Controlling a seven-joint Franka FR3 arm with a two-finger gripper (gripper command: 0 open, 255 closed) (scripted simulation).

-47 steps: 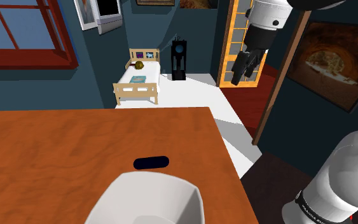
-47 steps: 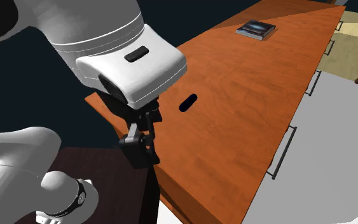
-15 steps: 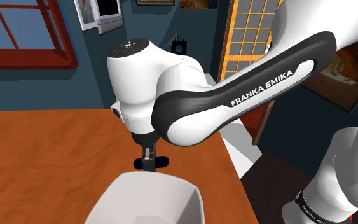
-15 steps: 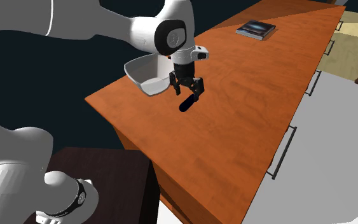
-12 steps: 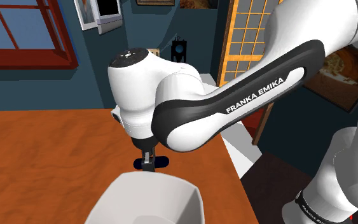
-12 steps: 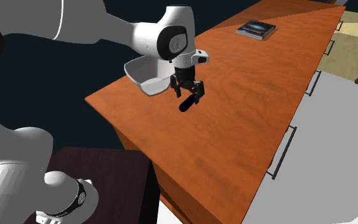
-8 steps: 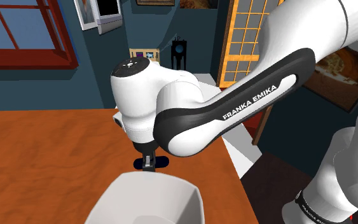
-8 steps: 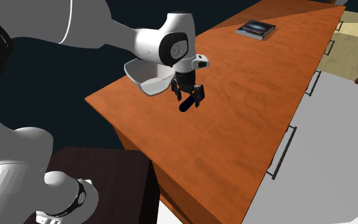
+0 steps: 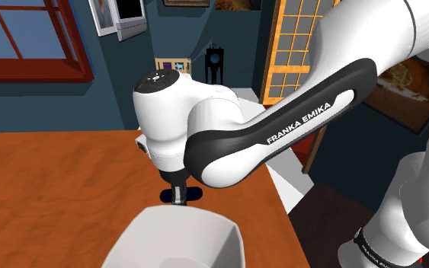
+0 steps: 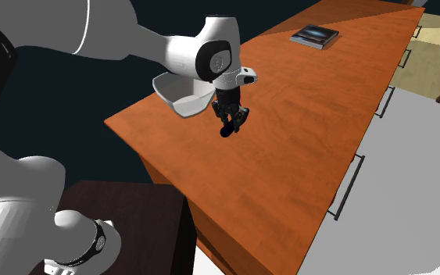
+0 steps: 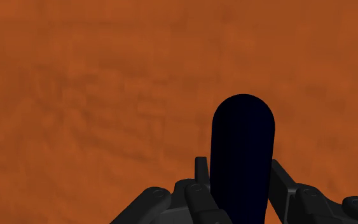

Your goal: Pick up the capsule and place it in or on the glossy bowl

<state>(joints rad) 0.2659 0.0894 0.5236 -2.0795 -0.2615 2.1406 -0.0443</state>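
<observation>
A dark navy, nearly black capsule (image 11: 242,153) lies on the orange-brown wooden table (image 10: 304,133). My black gripper (image 11: 241,175) comes straight down on it, and both fingers press against its sides. In the second exterior view the gripper (image 10: 230,121) stands narrow over the capsule (image 10: 226,130), just beside the white glossy bowl (image 10: 180,92). In the shoulder view the capsule's end (image 9: 195,194) pokes out beside the gripper (image 9: 178,196), right behind the bowl (image 9: 182,240), whose rim hides the fingertips.
A book (image 10: 314,36) lies at the table's far end in the second exterior view. The table's edge with drawer handles (image 10: 349,186) runs along that view's right. The arm's white and black link (image 9: 281,129) hangs over the table.
The fingers, spread on either side of the capsule half a second ago, have closed onto it. The arm lowered slightly before that and now holds still.
</observation>
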